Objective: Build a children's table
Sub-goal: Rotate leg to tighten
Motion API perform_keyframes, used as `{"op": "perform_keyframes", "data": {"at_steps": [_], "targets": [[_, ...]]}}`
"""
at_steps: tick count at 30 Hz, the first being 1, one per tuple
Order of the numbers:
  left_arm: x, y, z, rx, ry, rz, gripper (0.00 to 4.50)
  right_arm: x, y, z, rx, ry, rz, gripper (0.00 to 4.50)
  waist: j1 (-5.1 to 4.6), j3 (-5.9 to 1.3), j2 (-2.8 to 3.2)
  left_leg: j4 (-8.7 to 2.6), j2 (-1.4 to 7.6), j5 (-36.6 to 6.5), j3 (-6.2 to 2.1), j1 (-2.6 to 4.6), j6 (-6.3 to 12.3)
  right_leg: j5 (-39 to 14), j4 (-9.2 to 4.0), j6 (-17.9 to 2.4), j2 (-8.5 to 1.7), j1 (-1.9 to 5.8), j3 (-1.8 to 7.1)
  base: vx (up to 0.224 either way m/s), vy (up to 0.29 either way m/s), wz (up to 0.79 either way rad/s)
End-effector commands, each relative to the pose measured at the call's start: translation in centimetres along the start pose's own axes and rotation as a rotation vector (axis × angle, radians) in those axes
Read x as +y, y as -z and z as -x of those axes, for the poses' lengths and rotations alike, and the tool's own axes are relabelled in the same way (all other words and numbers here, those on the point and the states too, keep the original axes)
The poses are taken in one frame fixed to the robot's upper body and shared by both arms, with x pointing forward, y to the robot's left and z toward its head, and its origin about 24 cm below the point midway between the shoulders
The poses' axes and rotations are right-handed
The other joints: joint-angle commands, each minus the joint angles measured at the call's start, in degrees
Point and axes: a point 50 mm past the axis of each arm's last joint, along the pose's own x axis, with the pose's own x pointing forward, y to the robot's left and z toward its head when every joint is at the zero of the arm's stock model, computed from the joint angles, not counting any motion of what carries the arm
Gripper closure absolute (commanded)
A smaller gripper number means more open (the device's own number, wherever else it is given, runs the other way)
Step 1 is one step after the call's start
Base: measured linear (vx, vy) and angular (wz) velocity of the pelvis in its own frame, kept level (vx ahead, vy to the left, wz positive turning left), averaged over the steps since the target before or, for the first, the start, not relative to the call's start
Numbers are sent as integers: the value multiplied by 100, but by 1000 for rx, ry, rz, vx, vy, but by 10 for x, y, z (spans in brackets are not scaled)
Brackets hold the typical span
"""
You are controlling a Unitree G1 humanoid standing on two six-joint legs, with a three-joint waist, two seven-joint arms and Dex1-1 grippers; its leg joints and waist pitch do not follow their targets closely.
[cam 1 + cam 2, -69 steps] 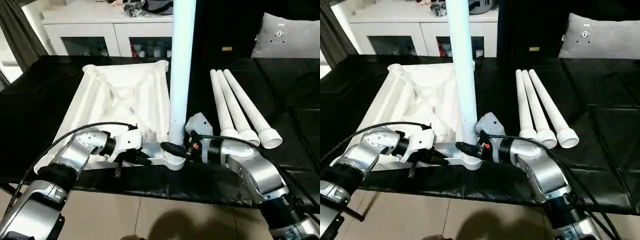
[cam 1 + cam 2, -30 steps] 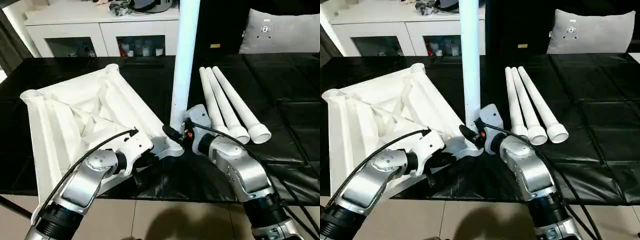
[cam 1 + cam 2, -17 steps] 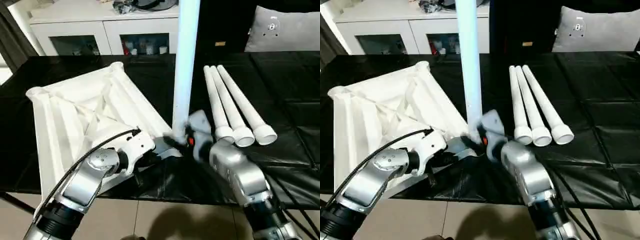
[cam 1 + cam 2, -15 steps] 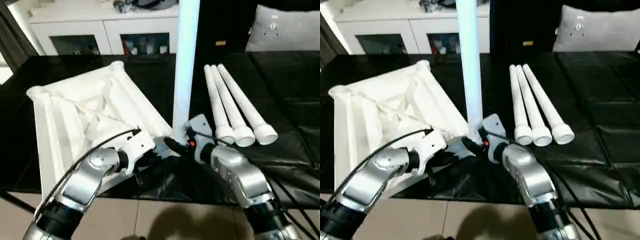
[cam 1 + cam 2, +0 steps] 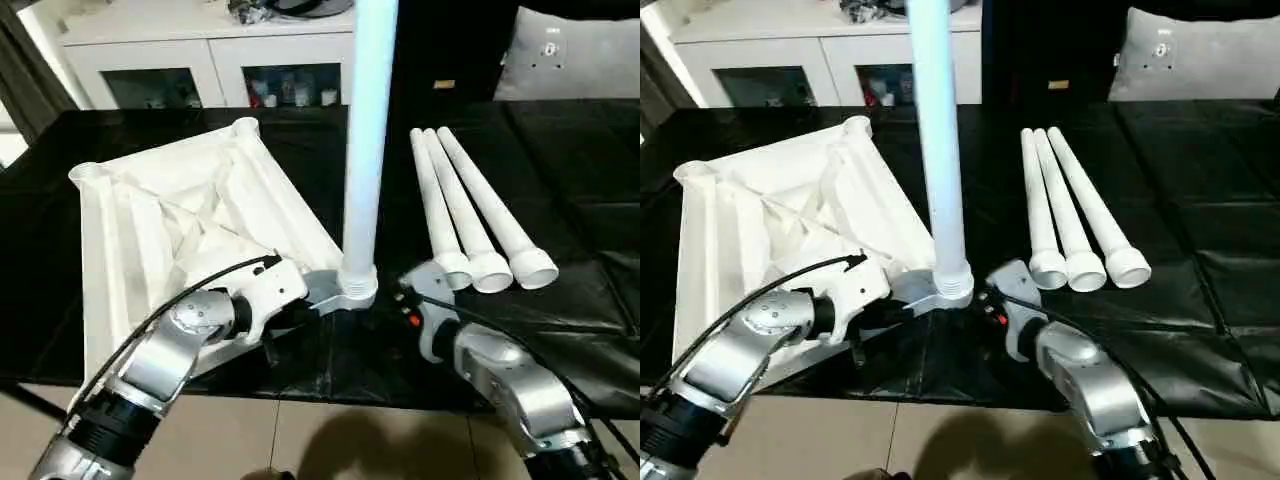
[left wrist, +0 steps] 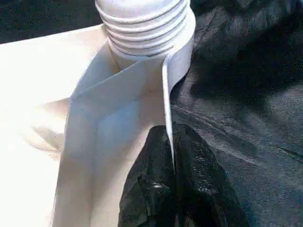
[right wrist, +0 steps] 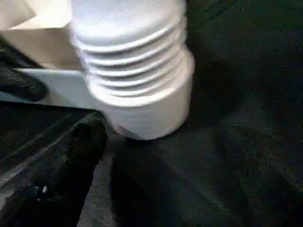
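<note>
We've got the upturned table top point(image 5: 190, 215) lying on the black cloth point(image 5: 560, 160), one leg point(image 5: 365, 150) standing upright in its near right corner socket point(image 5: 345, 293). Three spare legs point(image 5: 1070, 215) wait side by side to the right. Our left gripper point(image 6: 170, 161) is pinched on the top's rim just beside that socket, so we hold it steady. Our right gripper point(image 5: 412, 305) sits clear of the leg; it's opening. Best we grip the standing leg again and keep screwing it in
</note>
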Motion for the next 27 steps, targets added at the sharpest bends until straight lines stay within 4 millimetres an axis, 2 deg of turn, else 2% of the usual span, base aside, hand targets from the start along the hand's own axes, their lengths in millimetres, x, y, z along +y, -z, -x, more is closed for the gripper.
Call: {"op": "perform_keyframes", "data": {"at_steps": [1, 5, 8, 10, 15, 17, 20, 23, 27], "targets": [[5, 7, 6, 50, 14, -42, 450, -3, -14, 9, -81, -24, 55, 7, 26, -315, -28, -367, 358, -1463, -185, 58, 59, -999, -487, -987, -480, 179, 277, 0, 0, 0], [3, 9, 7, 44, 86, -83, 450, -7, -23, 16, -107, -62, 116, 7, 63, -378, -27, -289, 347, -877, -172, 28, 293, -1, -382, -1193, -474, 208, 244, 0, 0, 0], [2, 11, 9, 54, 145, -133, 450, -9, -31, 20, -138, -114, 137, 7, 95, -408, -30, -243, 344, -642, -170, 9, 467, 398, -330, -1282, -474, 217, 227, 0, 0, 0], [3, 12, 11, 54, 190, -156, 450, -8, -38, 23, -165, -173, 156, 7, 115, -386, -24, -240, 354, -811, -158, 29, 499, 214, -344, -1341, -469, 190, 212, 0, 0, 0], [4, 11, 13, 35, 272, -193, 450, -4, -39, 24, -119, -296, 219, 7, 160, -366, -35, -264, 383, -1020, -158, 47, 381, -276, -355, -1330, -478, 188, 217, 0, 0, 0], [4, 11, 13, 35, 294, -204, 450, -3, -37, 25, -96, -336, 228, 7, 187, -371, -28, -260, 396, -1041, -157, 51, 364, -314, -351, -1331, -489, 180, 226, 0, 0, 0], [4, 11, 14, 43, 348, -238, 450, -1, -36, 21, -70, -409, 243, 7, 243, -379, -60, -245, 389, -1059, -149, 52, 353, -409, -342, -1358, -498, 167, 232, 0, 0, 0], [4, 11, 15, 58, 389, -265, 450, 2, -35, 14, -48, -480, 256, 7, 254, -370, -66, -244, 393, -1125, -148, 46, 295, -566, -342, -1366, -503, 159, 235, 0, 0, 0], [4, 12, 15, 55, 411, -278, 450, 4, -35, 7, -28, -508, 261, 32, 263, -386, -75, -234, 389, -1013, -151, 35, 312, -405, -315, -1380, -497, 164, 226, 0, 0, 0]]}}
